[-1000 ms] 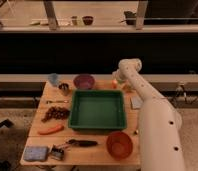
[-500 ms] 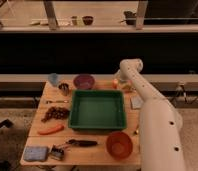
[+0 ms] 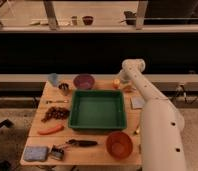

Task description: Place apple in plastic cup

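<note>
The apple, small, round and orange-yellow, is at the far right of the wooden table, just right of the purple bowl. My gripper is down at the apple, at the end of the white arm that bends over the table's far right corner. It does not hold the apple yet. The light blue plastic cup stands upright at the far left corner, well apart from the gripper.
A green tray fills the table's middle. A purple bowl and a small metal cup stand behind it. Grapes, a carrot, a blue sponge, a dark tool and an orange bowl lie left and front.
</note>
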Tool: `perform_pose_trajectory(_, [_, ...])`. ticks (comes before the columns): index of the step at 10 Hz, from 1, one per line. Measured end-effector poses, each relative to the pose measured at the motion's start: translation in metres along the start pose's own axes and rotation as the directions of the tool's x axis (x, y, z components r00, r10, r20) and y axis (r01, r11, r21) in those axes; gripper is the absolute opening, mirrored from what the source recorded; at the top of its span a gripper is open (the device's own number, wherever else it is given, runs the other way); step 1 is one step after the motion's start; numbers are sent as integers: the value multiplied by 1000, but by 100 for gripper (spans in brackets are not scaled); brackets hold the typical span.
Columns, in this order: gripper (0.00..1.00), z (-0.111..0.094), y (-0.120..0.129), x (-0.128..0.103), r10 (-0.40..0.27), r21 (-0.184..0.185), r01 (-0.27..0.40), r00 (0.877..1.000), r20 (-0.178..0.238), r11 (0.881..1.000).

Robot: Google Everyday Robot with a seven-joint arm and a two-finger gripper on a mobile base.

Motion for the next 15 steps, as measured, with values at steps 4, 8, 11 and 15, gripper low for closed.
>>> perform_pose_trajectory(4, [22, -7, 0, 0, -1, 14, 1, 1000, -3, 1000])
perform_pose_trajectory(8, [15, -52, -17, -14, -9, 93, 5, 999, 40, 996])
perform_pose_trajectory(11, [15, -105, -37, -44, -56, 177, 39, 994, 90, 983])
perform_pose_trajectory(15, [11, -162, -47, -95, -156, 262, 116, 978, 137, 958])
